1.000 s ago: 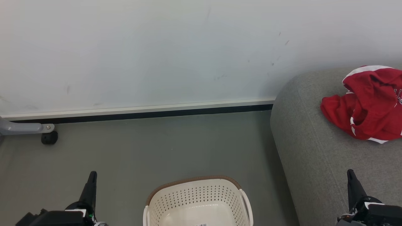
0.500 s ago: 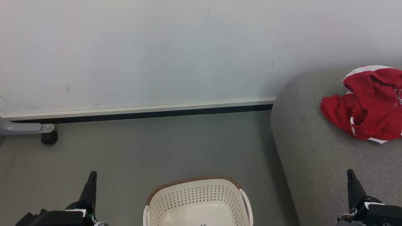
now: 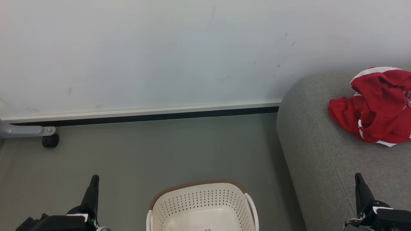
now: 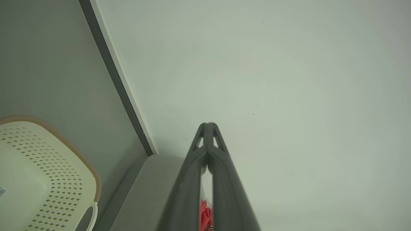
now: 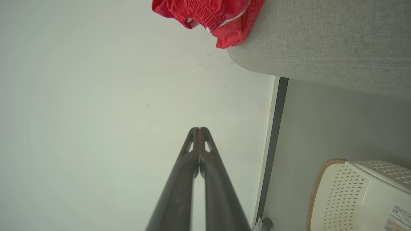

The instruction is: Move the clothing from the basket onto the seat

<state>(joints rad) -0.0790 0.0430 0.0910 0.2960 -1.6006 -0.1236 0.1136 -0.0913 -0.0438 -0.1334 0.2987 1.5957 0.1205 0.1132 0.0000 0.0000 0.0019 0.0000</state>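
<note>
On the grey seat [image 3: 321, 154], near its rounded end and against the right edge of the head view, the clothing [image 3: 375, 109] lies in a crumpled red heap with white stripe trim. Part of it runs off the frame, so whether it is one garment or two I cannot tell. The right gripper [image 3: 358, 175] stands at the lower right over the nearer part of the seat, well apart from the heap, which lies ahead of its tip and slightly to its right. Its two dark fingers [image 5: 179, 186] are pressed together tip to tip and hold nothing. The basket [image 3: 202, 199] sits upright on the grey floor [image 3: 160, 150] near the seat's end, between the two grippers, with a barcode label [image 5: 398, 213] on its pale bottom. The left gripper [image 3: 94, 177] hangs over the floor to the basket's left, likewise closed on nothing and far from the clothing. Behind stands a pale wall [image 3: 160, 48] with a dark skirting strip [image 3: 144, 117].
</note>
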